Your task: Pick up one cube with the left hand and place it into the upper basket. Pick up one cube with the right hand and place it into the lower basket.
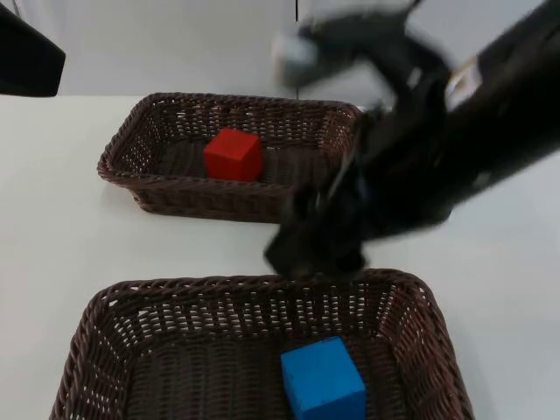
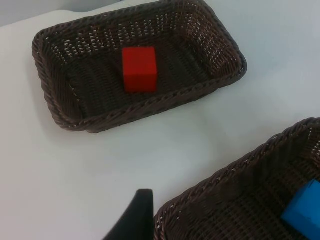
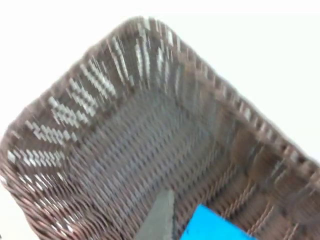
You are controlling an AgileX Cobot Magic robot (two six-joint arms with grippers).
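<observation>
Wicker on both: upper basket (image 1: 122, 157) holds the red cube (image 1: 233, 155) on its floor, lower basket (image 1: 105, 315) holds the blue cube (image 1: 323, 379) toward its near-right part. Both cubes sit inside their baskets, so by my read the placing looks done and what's left is pulling the arms clear. Right gripper (image 1: 311, 249) hangs just over the far rim of the lower basket, blurred w/ motion; can't tell how it stands. Key relation: blue cube lies just toward the camera from that gripper and below it, inside the basket; right wrist view has the blue cube (image 3: 215, 227) right beside the fingertip (image 3: 157, 220), apparently apart from it. Left arm waits at the far-left; left gripper's fingertip (image 2: 135, 217) shows above bare white table (image 2: 100, 165) next to the lower basket's rim, state can't be told. Cubes have no long axis, so approach angle matters little.
</observation>
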